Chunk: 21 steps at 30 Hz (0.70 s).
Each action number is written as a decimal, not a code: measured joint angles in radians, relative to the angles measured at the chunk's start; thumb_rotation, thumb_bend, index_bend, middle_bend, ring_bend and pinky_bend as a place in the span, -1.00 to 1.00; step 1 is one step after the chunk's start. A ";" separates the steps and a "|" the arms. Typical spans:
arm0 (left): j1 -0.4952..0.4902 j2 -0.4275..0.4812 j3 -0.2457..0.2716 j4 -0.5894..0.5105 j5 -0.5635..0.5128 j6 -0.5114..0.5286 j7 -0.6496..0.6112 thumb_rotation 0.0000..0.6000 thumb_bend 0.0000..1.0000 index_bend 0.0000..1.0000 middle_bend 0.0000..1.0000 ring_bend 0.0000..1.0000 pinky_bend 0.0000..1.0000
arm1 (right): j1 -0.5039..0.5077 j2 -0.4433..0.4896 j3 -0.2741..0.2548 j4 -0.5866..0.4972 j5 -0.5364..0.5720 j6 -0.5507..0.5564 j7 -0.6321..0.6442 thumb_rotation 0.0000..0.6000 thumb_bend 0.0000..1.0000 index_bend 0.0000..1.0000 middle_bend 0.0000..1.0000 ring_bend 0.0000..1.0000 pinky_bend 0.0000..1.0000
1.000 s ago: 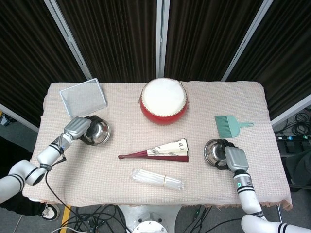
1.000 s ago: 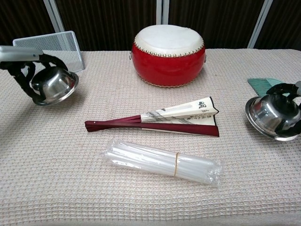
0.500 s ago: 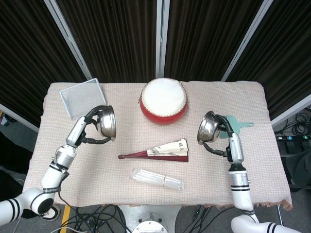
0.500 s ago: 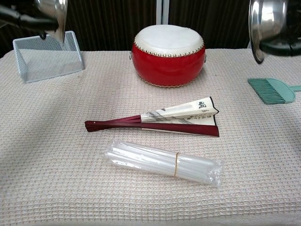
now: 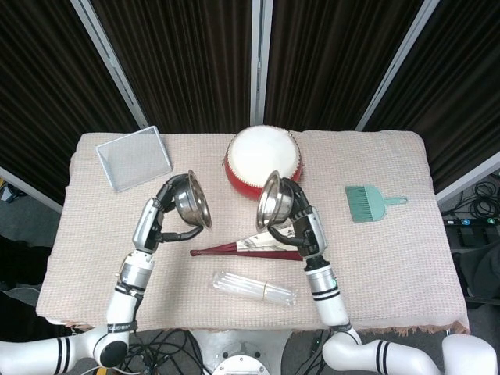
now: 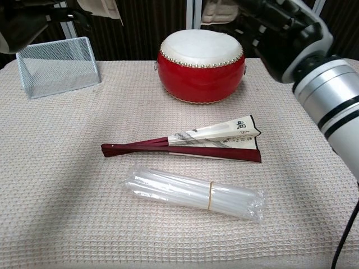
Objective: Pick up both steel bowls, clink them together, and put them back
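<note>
Both steel bowls were off the worktop (image 5: 406,258), tipped on edge and facing each other above the folded fan (image 5: 250,244), near but apart. The left hand (image 5: 166,211) gripped the left bowl (image 5: 192,200); the right hand (image 5: 301,215) gripped the right bowl (image 5: 269,199). A hard or off-centre clink could jar a slick rim loose, dropping a bowl onto the fan or the red drum (image 5: 263,160).

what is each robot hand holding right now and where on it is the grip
Each holds a steel bowl lifted off the table. The left robot hand grips the left steel bowl at its rim and outer wall; the right robot hand grips the right steel bowl likewise.
</note>
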 measured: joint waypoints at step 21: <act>-0.054 0.027 -0.006 0.035 0.052 -0.089 0.193 1.00 -0.59 -0.10 -0.13 -0.21 0.17 | 0.112 0.001 0.015 0.022 -0.002 -0.162 0.100 1.00 -0.60 0.00 -0.20 -0.38 -0.30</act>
